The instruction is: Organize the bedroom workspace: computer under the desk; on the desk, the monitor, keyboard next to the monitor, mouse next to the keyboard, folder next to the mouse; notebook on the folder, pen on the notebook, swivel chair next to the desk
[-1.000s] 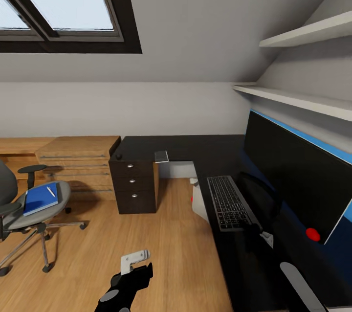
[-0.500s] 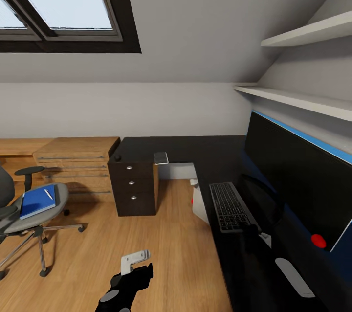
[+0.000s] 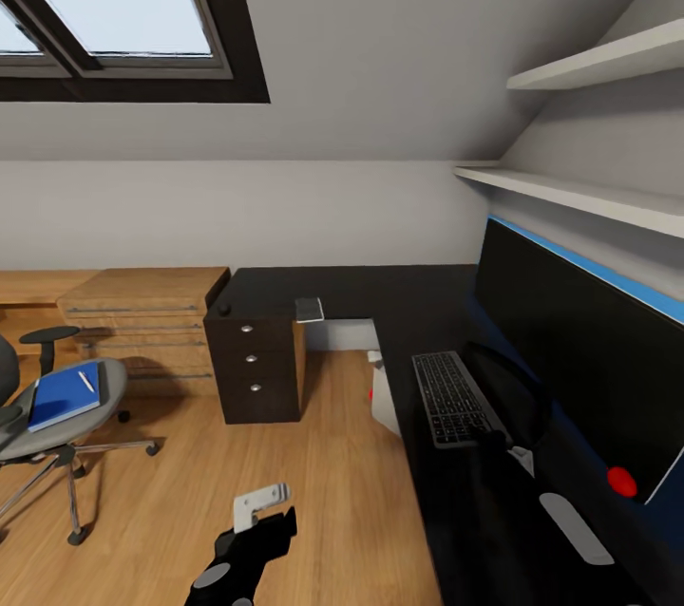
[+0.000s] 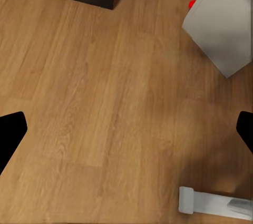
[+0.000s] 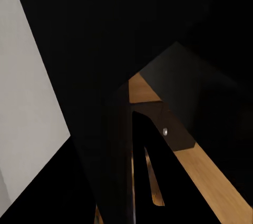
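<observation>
On the swivel chair (image 3: 43, 416) well left of the desk (image 3: 380, 302), the folder (image 3: 63, 394) lies with the pen (image 3: 85, 381) loose on top, so lifting it tilted could roll the pen off; the left gripper (image 4: 126, 129) hangs spread and empty, the right's state I cannot tell.

The desk (image 3: 351, 288) ran along the back wall and down the right side. On its right wing the monitor (image 3: 579, 350) stood against the wall, with the keyboard (image 3: 448, 399) just left of it. The computer (image 3: 383, 394) sat on the floor under that wing's edge. The drawer unit (image 3: 254, 364) stood under the desk's left end, beside a wooden bench (image 3: 142, 316). Far left stood the swivel chair (image 3: 57, 435), the folder (image 3: 63, 394) on its seat and the pen (image 3: 86, 382) on the folder.
</observation>
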Motion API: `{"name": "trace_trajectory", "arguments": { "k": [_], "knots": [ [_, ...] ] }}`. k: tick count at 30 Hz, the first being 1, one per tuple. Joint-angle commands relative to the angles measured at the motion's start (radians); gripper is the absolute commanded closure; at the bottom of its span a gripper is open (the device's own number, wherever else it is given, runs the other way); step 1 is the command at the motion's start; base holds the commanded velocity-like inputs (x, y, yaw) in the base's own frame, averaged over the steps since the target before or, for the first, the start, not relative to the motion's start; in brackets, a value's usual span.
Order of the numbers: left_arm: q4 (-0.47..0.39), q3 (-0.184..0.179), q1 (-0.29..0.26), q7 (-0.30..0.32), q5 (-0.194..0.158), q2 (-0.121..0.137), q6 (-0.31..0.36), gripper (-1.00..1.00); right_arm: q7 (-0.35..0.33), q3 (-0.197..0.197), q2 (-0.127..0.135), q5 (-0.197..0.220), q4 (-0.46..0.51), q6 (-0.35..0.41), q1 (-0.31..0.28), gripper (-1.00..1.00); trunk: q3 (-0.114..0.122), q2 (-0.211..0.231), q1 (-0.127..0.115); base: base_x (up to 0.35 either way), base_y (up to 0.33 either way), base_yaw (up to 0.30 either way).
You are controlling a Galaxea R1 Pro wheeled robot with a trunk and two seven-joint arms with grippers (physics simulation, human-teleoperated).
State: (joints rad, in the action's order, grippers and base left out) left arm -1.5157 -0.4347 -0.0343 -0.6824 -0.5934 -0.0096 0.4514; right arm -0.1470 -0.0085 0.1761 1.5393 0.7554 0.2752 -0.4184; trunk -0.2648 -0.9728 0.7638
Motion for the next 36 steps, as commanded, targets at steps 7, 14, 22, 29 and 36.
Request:
{"name": "trace_trajectory", "arguments": {
  "k": [7, 14, 22, 29, 36],
  "knots": [
    [-0.001, -0.001, -0.001, -0.009, -0.006, 0.001, -0.008, -1.00, 0.053, -0.002, 0.002, -0.002, -0.003, 0.004, 0.000, 1.00, -0.001, -0.001, 0.000, 0.080, -0.006, 0.000],
    [-0.001, -0.001, -0.001, -0.008, -0.007, 0.000, -0.008, -1.00, 0.053, -0.002, 0.002, -0.001, -0.004, 0.004, 0.000, 1.00, -0.001, -0.001, 0.000, 0.092, 0.000, 0.000],
    [-0.001, -0.001, -0.001, -0.004, -0.008, 0.000, -0.008, -1.00, 0.053, -0.002, 0.002, -0.001, -0.004, 0.004, 0.000, 1.00, -0.001, -0.001, 0.000, 0.102, 0.000, 0.000],
    [-0.001, -0.001, -0.001, -0.003, -0.008, 0.000, -0.008, -1.00, 0.053, -0.002, 0.002, -0.001, -0.004, 0.004, 0.000, 1.00, -0.001, -0.001, 0.000, 0.049, 0.000, 0.000],
    [-0.001, -0.001, -0.001, -0.008, -0.008, 0.000, -0.008, -1.00, 0.053, -0.002, 0.002, -0.001, -0.004, 0.004, 0.000, 1.00, -0.001, -0.001, 0.000, 0.011, 0.000, 0.000]
  ]
}}
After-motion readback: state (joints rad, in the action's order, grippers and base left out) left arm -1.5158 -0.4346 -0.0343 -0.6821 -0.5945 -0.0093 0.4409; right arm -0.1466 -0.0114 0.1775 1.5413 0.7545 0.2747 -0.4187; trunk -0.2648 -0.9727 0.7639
